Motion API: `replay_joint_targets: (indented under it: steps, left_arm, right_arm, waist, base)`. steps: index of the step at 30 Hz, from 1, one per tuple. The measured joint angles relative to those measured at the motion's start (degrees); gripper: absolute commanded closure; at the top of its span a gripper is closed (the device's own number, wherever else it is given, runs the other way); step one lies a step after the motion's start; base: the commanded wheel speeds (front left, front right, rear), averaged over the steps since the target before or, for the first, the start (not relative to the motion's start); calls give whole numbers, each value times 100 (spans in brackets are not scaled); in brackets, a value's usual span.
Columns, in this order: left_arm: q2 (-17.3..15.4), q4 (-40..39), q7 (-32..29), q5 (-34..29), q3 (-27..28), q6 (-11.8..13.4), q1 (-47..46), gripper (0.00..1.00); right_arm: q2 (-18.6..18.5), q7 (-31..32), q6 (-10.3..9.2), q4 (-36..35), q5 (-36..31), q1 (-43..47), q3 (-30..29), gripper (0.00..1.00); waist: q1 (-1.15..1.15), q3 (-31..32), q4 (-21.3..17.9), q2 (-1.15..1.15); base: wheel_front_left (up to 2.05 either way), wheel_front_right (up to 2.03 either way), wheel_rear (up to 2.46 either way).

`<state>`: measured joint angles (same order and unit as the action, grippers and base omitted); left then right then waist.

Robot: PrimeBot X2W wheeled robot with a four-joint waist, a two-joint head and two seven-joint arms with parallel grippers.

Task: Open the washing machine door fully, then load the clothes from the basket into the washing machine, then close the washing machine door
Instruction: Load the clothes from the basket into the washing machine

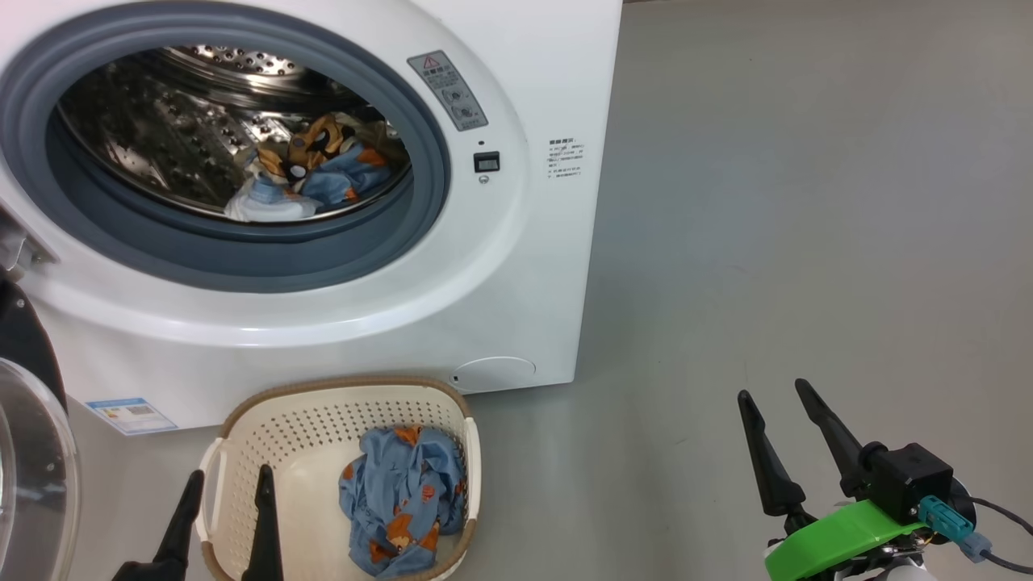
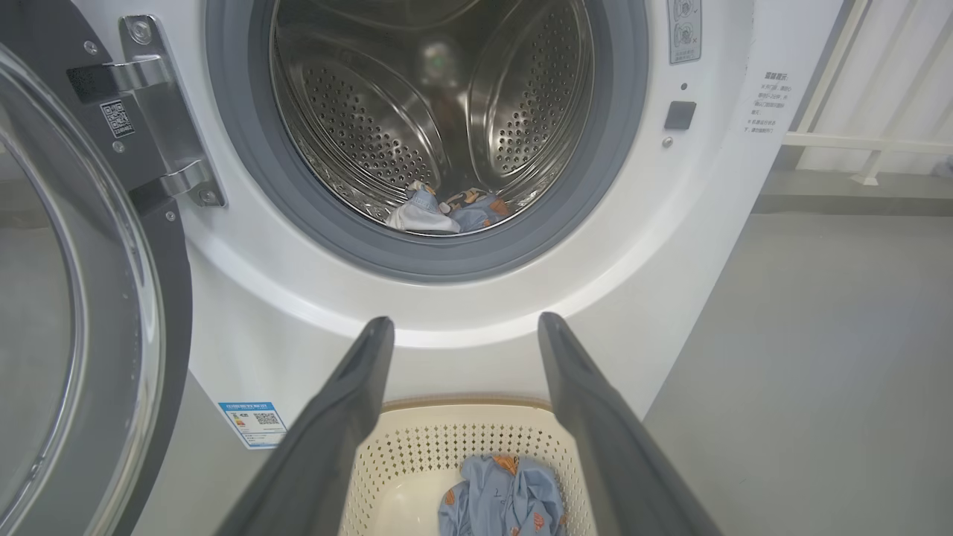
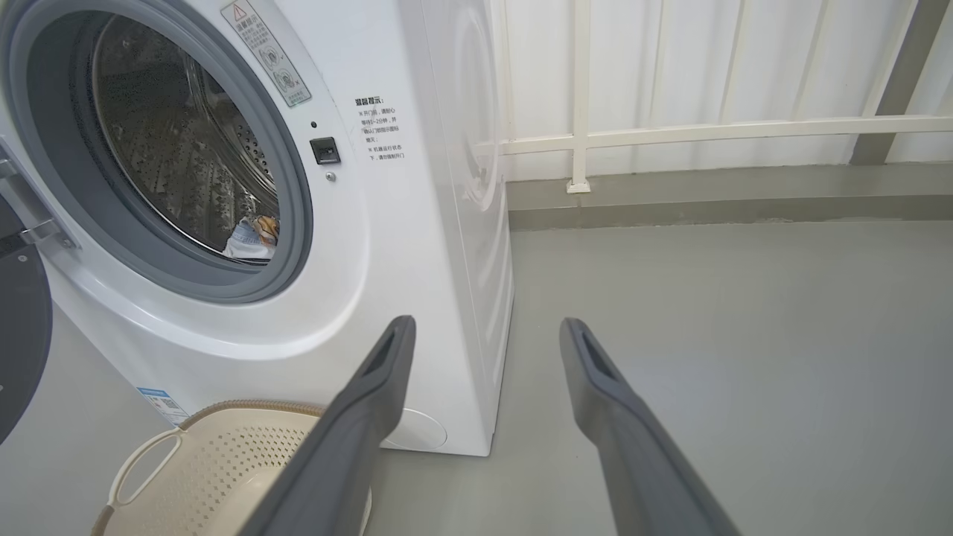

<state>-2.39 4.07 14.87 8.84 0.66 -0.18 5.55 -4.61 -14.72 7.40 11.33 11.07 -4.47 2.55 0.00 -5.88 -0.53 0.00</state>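
Note:
The white washing machine (image 1: 516,266) stands with its round door (image 1: 32,452) swung open at the left. Some clothes (image 1: 311,173), blue, cream and orange, lie low in the steel drum (image 2: 447,112). The cream basket (image 1: 323,403) sits on the floor before the machine with a blue garment with orange prints (image 1: 407,500) in its right half. My left gripper (image 1: 230,480) is open, its fingers over the basket's left rim, holding nothing. My right gripper (image 1: 775,395) is open above bare floor to the right, empty. The left wrist view looks past its gripper (image 2: 465,324) into the drum.
Grey floor (image 1: 807,202) spreads to the right of the machine. A white panelled wall with a rail (image 3: 707,130) runs behind. The open door's glass bowl (image 2: 67,335) and its hinge (image 2: 160,112) stand close at the left.

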Motion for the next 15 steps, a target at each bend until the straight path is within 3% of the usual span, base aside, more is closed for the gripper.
replay_joint_targets:
  steps: [15]
  left_arm:
    - [0,-42,0,3,-32,44,6,0]
  right_arm:
    - [37,0,0,-8,0,1,-13,0]
  waist:
    - [0,-51,-3,0]
  base:
    - [0,0,0]
